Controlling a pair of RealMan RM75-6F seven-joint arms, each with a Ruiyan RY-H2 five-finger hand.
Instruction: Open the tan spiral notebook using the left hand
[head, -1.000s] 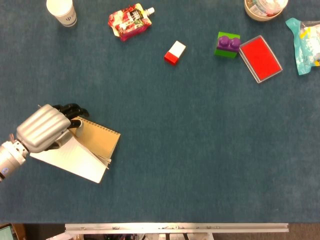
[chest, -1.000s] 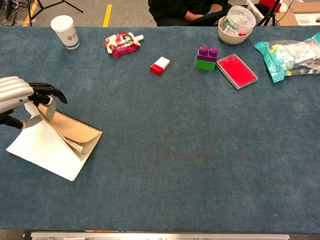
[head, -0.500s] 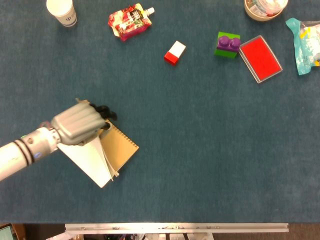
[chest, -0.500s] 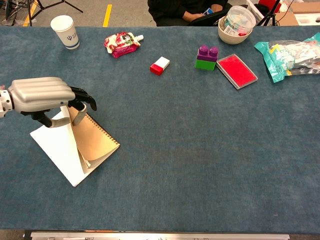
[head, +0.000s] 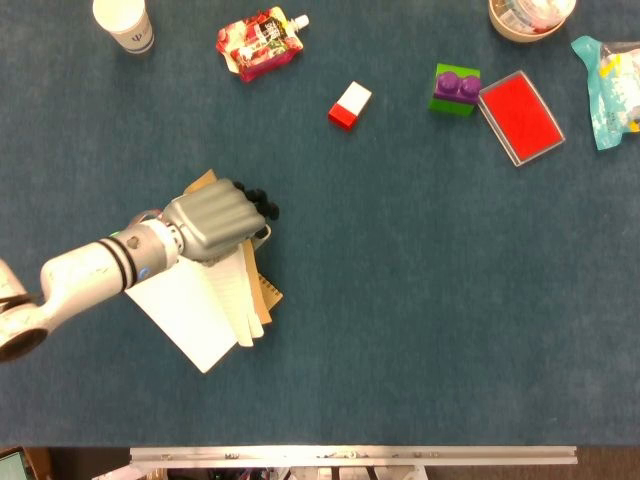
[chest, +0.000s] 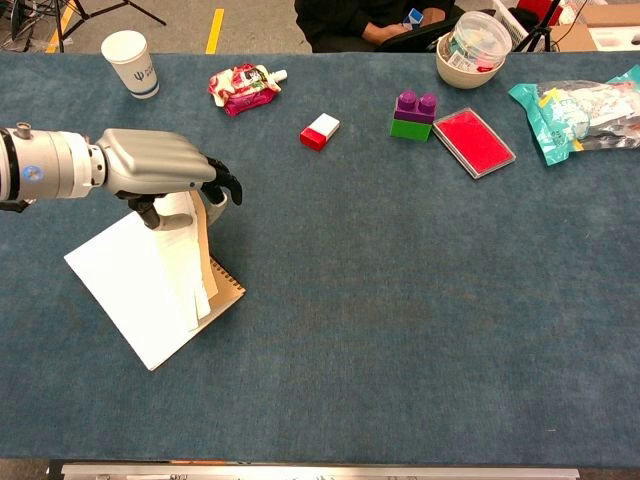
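Left hand (head: 212, 220): ribbed silvery metallic shell, satin sheen; fingers (chest: 228, 186) matt black. Beneath it, tan spiral notebook (chest: 165, 278): matt kraft card cover, lined white paper pages. Under both, table (head: 420, 300): blue cloth, napped, matt. Far beyond hand, paper cup (head: 124, 22), white; red pouch (head: 259, 42), glossy foil.

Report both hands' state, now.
Left hand: holding the raised cover and pages of the tan spiral notebook.
Right hand: in neither view.

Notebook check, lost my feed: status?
Left robot hand grips lifted cover and pages. Tan spiral notebook partly open. Right robot hand out of view. Nothing obstructing.
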